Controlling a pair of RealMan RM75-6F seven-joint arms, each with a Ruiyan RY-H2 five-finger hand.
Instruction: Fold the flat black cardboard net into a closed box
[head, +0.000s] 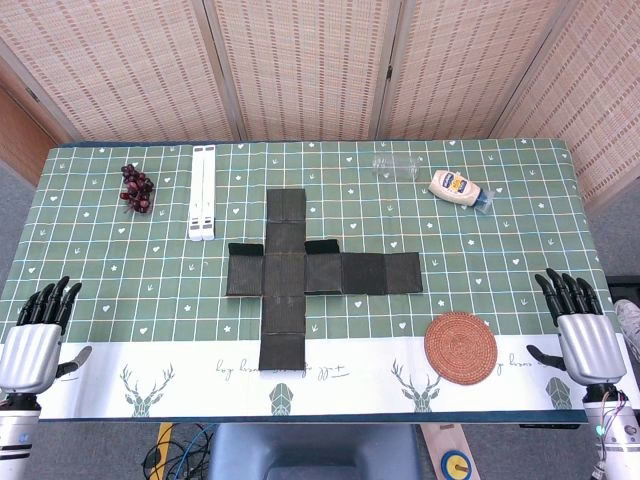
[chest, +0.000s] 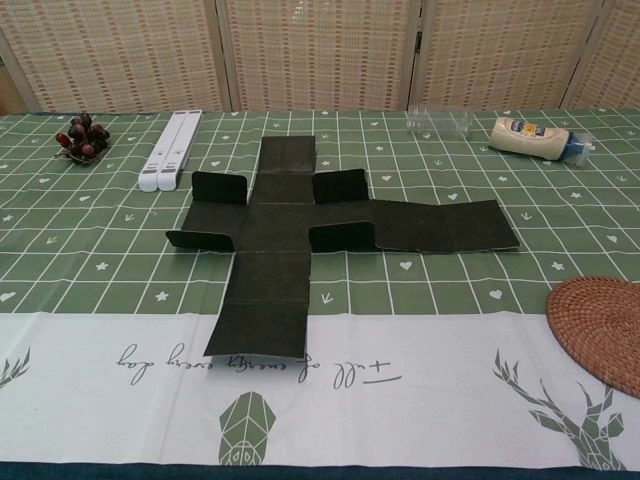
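Observation:
The black cardboard net (head: 300, 272) lies spread out in a cross shape at the middle of the table. In the chest view the cardboard net (chest: 290, 235) has small flaps standing up at its left arm and beside its centre. My left hand (head: 40, 335) hovers above the table's left front corner, fingers apart and holding nothing. My right hand (head: 583, 330) hovers above the right front corner, fingers also apart and empty. Both hands are far from the net and outside the chest view.
A bunch of dark grapes (head: 137, 187) and a white folded stand (head: 203, 192) lie at the back left. A clear plastic bottle (head: 397, 166) and a mayonnaise bottle (head: 458, 188) lie at the back right. A round woven coaster (head: 460, 347) sits front right.

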